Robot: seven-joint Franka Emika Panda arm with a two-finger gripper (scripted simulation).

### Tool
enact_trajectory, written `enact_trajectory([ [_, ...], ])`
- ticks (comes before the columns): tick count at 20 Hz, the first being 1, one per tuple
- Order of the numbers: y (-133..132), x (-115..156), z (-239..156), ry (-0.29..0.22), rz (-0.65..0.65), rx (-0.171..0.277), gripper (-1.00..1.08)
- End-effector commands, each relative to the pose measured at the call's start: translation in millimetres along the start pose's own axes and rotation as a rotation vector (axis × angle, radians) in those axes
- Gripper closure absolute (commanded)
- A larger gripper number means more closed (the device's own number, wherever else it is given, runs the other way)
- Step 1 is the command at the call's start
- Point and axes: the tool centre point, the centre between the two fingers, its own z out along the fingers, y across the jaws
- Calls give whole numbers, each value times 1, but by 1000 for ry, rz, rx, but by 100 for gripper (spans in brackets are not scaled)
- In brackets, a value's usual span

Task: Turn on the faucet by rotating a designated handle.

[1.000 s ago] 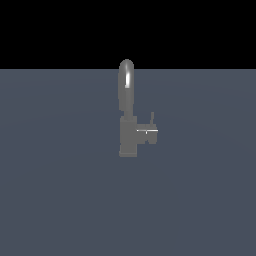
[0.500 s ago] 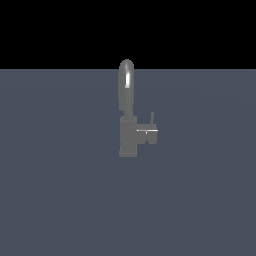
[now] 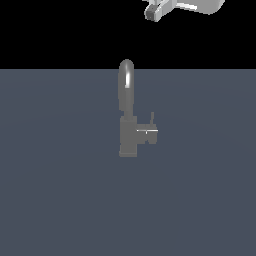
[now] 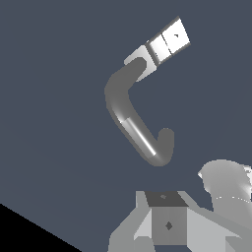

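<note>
Grey metallic gooseneck faucet (image 3: 128, 120) carries its short dark-grey side handle (image 3: 147, 131) well below the pale gripper (image 3: 151, 13), whose finger spread cannot be told.

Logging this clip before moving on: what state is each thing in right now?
faucet: upright on the grey surface, nothing touching it; no water visible.
handle: sticks out on the exterior view's right of the body, untouched.
gripper: high above the faucet, clear of it, holding nothing; whether the fingers are open is unclear.
</note>
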Motion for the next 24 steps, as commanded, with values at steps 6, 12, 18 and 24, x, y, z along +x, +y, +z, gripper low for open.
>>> enact_trajectory([
  [6, 1, 51, 9, -126, 126, 129, 108],
  [12, 6, 92, 23, -237, 235, 242, 108],
  [18, 14, 136, 44, -361, 359, 367, 108],
  [24, 25, 178, 74, -493, 491, 501, 108],
])
